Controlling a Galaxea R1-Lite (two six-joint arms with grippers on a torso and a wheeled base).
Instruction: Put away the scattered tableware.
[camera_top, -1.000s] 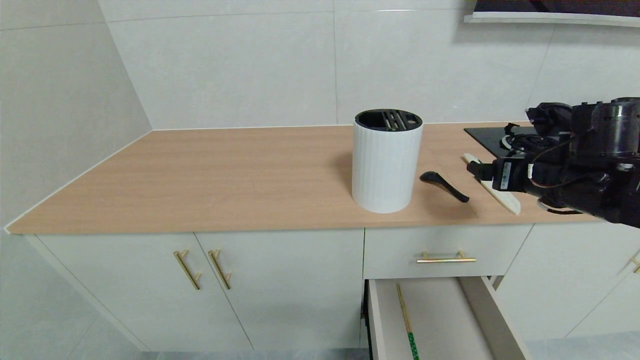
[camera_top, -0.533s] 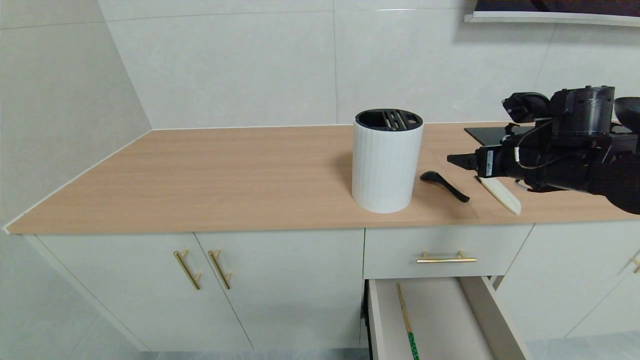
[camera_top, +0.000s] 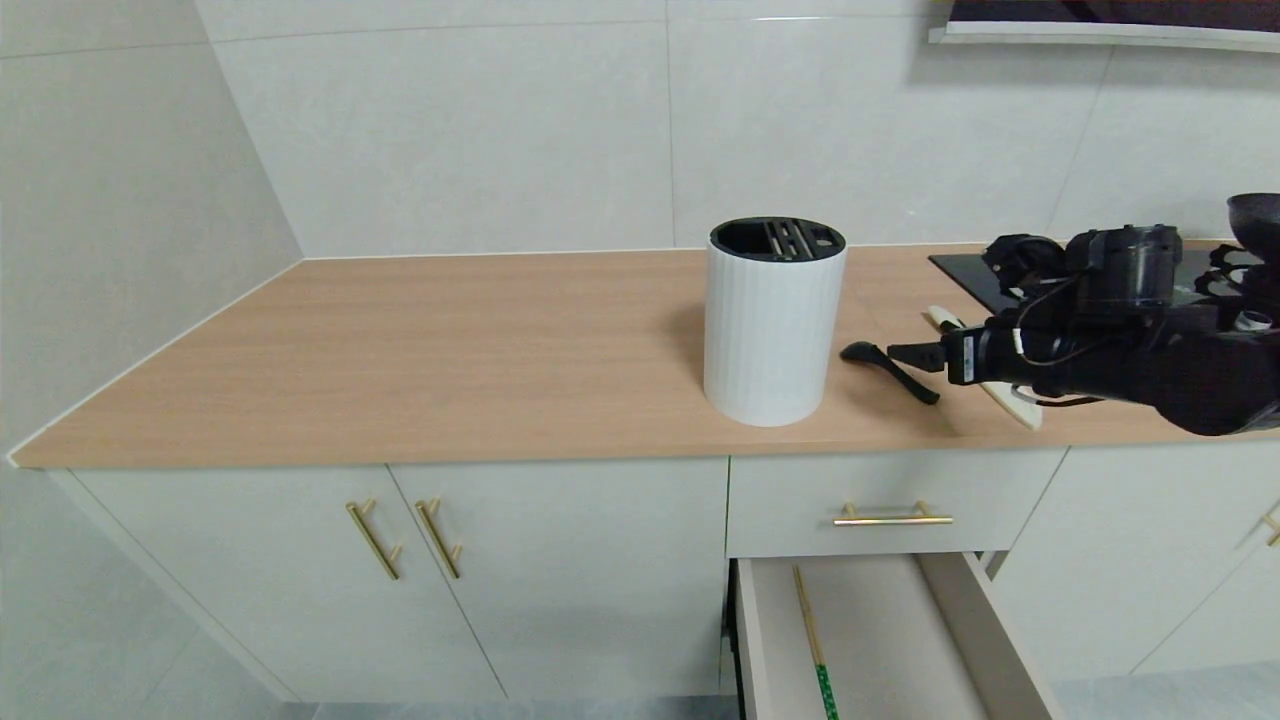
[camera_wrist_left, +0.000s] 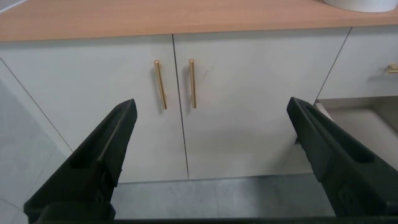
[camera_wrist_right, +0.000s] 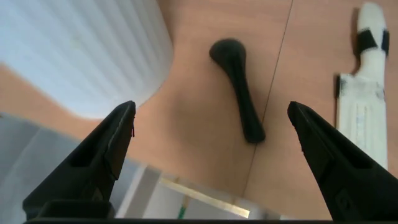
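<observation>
The right claw (camera_top: 912, 354) hangs spread wide just above the black spoon (camera_top: 888, 371), which lies on the table (camera_top: 450, 350) beside the white holder (camera_top: 774, 330). A white knife (camera_top: 1022, 408) lies beyond the spoon. The left claw (camera_wrist_left: 208, 115), also spread, sits below the holder, facing cabinet doors (camera_wrist_left: 186, 124).

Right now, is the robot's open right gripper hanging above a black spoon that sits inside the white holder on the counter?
Not quite. The black spoon is not inside the white holder; it lies flat on the counter just to the holder's right. The right wrist view shows this, with the open right gripper above the spoon.
</observation>
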